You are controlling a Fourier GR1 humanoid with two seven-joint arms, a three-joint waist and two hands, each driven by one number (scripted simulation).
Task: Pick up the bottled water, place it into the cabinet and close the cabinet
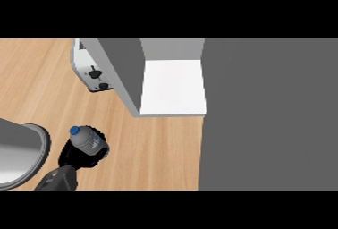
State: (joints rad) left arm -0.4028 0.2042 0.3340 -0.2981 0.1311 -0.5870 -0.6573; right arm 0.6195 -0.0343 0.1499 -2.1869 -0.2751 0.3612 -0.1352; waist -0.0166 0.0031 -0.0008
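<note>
Counter (158, 147): pale wood, running from the left edge of the view to a broad grey panel (267, 116) that hid its whole right side; the panel read as the cabinet's open door, though that was a judgement only. Cabinet (128, 71): grey-walled, standing at the counter's far middle, its white shelf (173, 87) bare and open to view. Metal basin or pan (20, 154): rounded, grey, partly cut off at the counter's near left edge. Toaster-like appliance (92, 74): silver with dark knobs, at the far left, just beside the cabinet's left wall. Left hand (74, 156): black, entering from the lower edge on a grey forearm, fingers curled round the bottle. Bottled water (87, 141): clear with a blue cap, held in that hand at the counter's near left, between the basin and the cabinet, well short of the shelf; whether it was clear of the counter could not be told. Right hand: not shown. Risks, as judged: the bottle could strike the cabinet's left wall on the way in, since that wall stood between it and the shelf; a tilted release could tip it on the shelf.
</note>
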